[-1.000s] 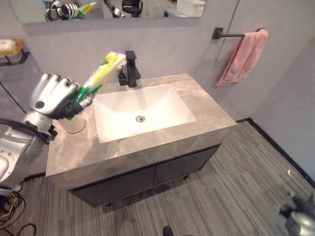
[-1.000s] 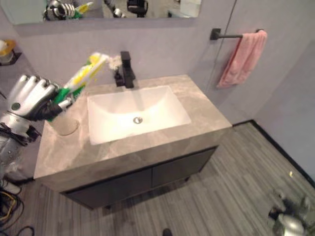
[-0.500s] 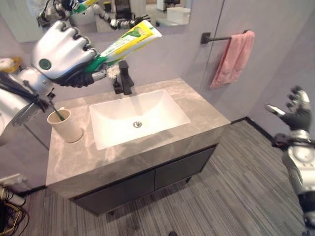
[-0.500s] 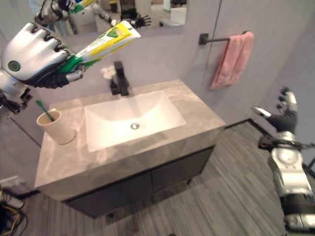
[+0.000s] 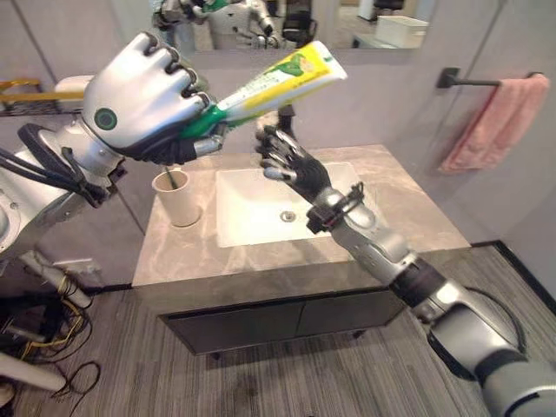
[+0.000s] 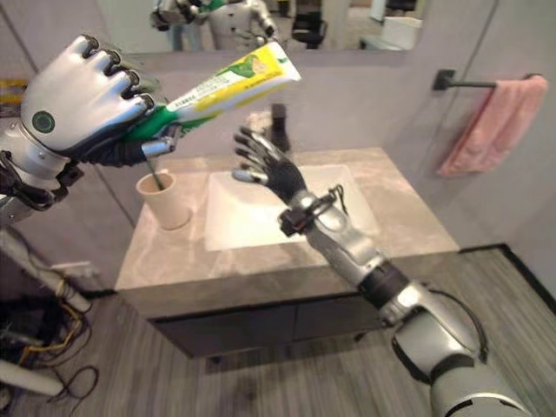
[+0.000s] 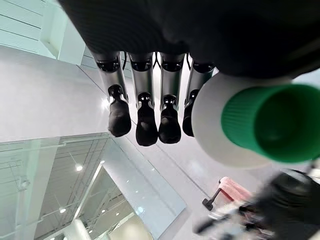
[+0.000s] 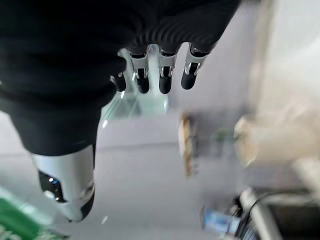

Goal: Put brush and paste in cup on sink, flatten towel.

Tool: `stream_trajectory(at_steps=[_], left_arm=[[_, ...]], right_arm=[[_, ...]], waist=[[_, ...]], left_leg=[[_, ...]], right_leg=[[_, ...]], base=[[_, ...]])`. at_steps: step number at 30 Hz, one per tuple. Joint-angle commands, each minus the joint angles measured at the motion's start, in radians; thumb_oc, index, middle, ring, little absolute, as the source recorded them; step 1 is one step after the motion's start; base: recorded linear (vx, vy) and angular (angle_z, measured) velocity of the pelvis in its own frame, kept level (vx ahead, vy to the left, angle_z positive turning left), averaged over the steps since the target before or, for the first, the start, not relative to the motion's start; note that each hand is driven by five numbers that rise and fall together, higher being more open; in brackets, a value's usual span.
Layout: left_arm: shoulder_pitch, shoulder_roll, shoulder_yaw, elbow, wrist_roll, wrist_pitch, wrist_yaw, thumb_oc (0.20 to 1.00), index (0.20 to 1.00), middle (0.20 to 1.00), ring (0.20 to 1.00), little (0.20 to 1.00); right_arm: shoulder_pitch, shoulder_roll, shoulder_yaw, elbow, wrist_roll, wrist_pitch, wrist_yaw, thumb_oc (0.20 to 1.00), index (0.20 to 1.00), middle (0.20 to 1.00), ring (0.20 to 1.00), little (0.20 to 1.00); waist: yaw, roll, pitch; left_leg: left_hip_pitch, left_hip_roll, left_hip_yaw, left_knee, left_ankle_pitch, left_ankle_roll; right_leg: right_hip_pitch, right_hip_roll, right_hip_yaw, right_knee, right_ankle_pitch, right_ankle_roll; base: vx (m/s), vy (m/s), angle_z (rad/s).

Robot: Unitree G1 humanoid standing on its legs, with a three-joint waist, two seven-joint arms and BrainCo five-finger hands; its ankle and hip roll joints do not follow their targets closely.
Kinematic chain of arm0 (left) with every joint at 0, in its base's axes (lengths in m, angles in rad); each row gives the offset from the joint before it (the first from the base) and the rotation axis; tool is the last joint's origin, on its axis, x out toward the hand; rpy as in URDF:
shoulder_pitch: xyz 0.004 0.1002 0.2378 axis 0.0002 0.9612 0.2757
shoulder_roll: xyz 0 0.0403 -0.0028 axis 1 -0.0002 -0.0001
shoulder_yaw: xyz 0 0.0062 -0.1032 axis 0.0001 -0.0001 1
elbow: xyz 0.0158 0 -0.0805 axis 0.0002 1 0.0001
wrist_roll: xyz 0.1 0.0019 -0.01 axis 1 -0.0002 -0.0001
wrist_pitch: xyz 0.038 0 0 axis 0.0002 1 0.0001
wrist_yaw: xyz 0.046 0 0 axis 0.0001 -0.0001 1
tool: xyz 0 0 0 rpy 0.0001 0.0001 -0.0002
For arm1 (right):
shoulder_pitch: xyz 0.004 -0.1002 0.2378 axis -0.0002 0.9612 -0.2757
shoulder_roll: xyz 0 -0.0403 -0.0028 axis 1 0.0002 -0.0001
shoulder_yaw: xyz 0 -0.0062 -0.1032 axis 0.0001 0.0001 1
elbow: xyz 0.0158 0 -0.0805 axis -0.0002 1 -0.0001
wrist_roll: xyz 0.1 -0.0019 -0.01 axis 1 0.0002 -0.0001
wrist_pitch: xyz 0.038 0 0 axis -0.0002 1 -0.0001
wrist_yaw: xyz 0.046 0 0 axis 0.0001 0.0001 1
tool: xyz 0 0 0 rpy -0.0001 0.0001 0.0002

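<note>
Left hand (image 5: 143, 95) clamps the toothpaste tube (image 5: 278, 80) by its cap end, above the cup (image 5: 176, 198); right hand (image 5: 291, 161) spreads its fingers under the tube's middle — best taken mid-body.

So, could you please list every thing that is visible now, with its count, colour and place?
Toothpaste tube: one, yellow and white with green cap, held in the left hand above the counter.
Paper cup: one, beige, on the counter beside the basin, a toothbrush inside.
Stone counter: one, grey-brown, around a white basin.
Tap: one, black, behind the basin.
Towel: one, pink, bunched on a black wall bar.
Mirror: one, above the counter.
Left hand: curled round the tube.
Right hand: open, over the basin.
</note>
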State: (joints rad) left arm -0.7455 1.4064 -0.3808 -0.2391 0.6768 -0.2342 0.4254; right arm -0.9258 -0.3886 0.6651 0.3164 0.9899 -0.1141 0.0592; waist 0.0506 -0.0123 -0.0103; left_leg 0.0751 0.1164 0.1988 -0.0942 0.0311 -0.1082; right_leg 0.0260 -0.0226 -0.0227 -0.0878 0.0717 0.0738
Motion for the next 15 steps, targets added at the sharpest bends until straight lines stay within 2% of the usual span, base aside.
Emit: stream_trajectory(at_steps=[1, 6, 10, 13, 15], left_arm=[[-0.135, -0.016, -0.022, 0.050, -0.028, 0.011, 0.063, 0.200, 0.200, 0.200, 0.200, 0.200], [-0.179, -0.021, -0.105, 0.015, -0.011, -0.010, 0.050, 0.200, 0.200, 0.200, 0.200, 0.200], [-0.156, -0.024, -0.106, 0.007, -0.001, -0.018, 0.044, 0.200, 0.200, 0.200, 0.200, 0.200], [-0.136, -0.048, -0.110, 0.019, -0.001, -0.012, 0.036, 0.200, 0.200, 0.200, 0.200, 0.200], [-0.128, -0.058, -0.114, 0.023, -0.003, -0.016, 0.032, 0.200, 0.200, 0.200, 0.200, 0.200]], right_arm=[[-0.056, -0.036, -0.057, 0.017, 0.090, -0.091, 0.059, 1.000, 1.000, 1.000, 1.000, 1.000], [-0.102, 0.002, -0.060, -0.036, 0.103, -0.135, 0.057, 1.000, 1.000, 1.000, 1.000, 1.000], [-0.096, 0.016, -0.074, -0.096, 0.104, -0.160, 0.058, 1.000, 1.000, 1.000, 1.000, 1.000], [-0.085, 0.101, -0.079, -0.153, 0.121, -0.190, 0.062, 1.000, 1.000, 1.000, 1.000, 1.000], [-0.081, 0.112, -0.080, -0.173, 0.121, -0.192, 0.070, 1.000, 1.000, 1.000, 1.000, 1.000]], waist=[[-0.006, -0.024, -0.019], [0.011, -0.039, -0.020], [0.016, -0.046, -0.023], [0.021, -0.046, -0.022], [0.020, -0.046, -0.022]], left_leg=[[0.069, 0.010, -0.026, 0.007, -0.060, -0.046], [0.056, 0.000, -0.052, 0.007, -0.058, -0.040], [0.055, -0.005, -0.065, 0.007, -0.064, -0.036], [0.058, -0.012, -0.066, 0.007, -0.070, -0.030], [0.060, -0.013, -0.066, 0.007, -0.071, -0.028]], right_leg=[[-0.009, -0.146, -0.083, 0.001, 0.032, 0.144], [0.005, -0.159, -0.110, 0.001, 0.026, 0.142], [0.014, -0.167, -0.127, 0.001, 0.023, 0.140], [0.015, -0.170, -0.129, 0.001, 0.025, 0.141], [0.015, -0.171, -0.128, 0.001, 0.026, 0.141]], base=[[0.06, 0.020, 0.23], [0.04, 0.021, 0.17], [0.05, 0.025, 0.10], [0.04, 0.020, 0.00], [0.04, 0.014, 0.00]])
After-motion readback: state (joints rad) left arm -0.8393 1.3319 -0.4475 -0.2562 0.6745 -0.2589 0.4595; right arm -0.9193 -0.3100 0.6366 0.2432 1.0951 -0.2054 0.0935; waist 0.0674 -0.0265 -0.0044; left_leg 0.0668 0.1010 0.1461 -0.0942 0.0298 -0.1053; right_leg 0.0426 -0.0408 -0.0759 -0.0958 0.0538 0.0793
